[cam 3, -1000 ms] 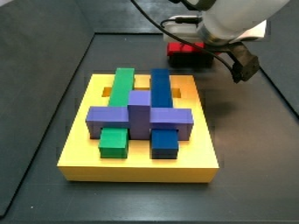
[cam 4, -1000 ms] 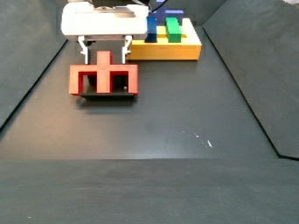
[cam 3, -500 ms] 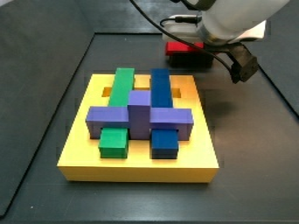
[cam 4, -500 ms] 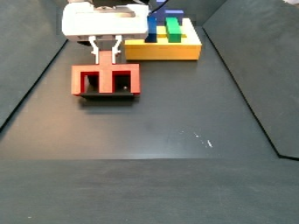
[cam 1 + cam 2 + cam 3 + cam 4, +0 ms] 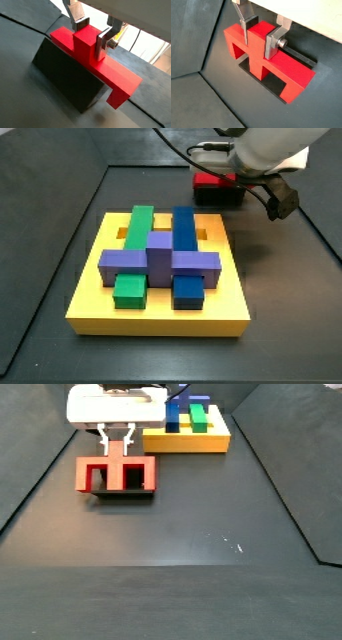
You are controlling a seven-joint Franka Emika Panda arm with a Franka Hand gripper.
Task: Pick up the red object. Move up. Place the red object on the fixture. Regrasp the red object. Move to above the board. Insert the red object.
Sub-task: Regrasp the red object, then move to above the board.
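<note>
Since a second ago the gripper [image 5: 118, 446] has narrowed its fingers [image 5: 104, 41] onto the centre stub of the red object [image 5: 271, 67], which sits on the fixture [image 5: 67, 77] at the upper left of a side view. Both wrist views show the pads pinching that stub. A side view [image 5: 214, 181] hides the grasp behind the arm, with the board [image 5: 87, 303] in the foreground.

The gripper [image 5: 230, 178] hides part of the red object [image 5: 207, 182] (fixture [image 5: 218, 198] partly too).
</note>
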